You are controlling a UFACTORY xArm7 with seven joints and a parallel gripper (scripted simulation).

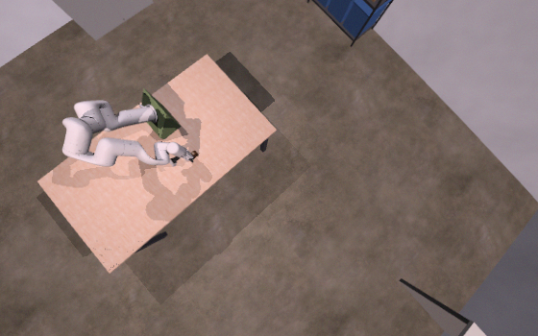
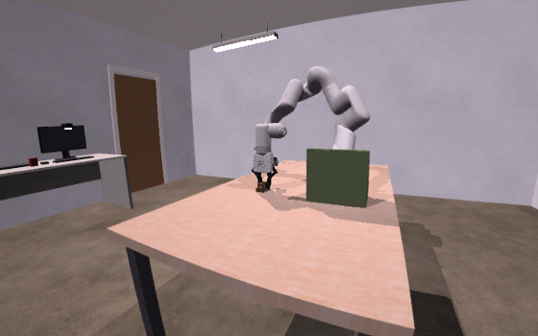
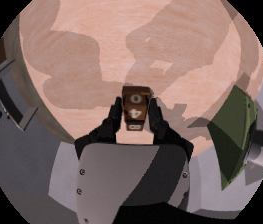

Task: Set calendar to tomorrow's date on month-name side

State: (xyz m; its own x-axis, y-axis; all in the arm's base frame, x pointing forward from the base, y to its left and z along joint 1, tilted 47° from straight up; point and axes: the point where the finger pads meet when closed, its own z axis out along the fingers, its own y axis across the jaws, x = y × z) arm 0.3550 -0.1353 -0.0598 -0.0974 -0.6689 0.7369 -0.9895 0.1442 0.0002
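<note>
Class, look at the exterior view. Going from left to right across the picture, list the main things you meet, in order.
Desk with the monitor → brown door → gripper over the small brown calendar → green box.
</note>
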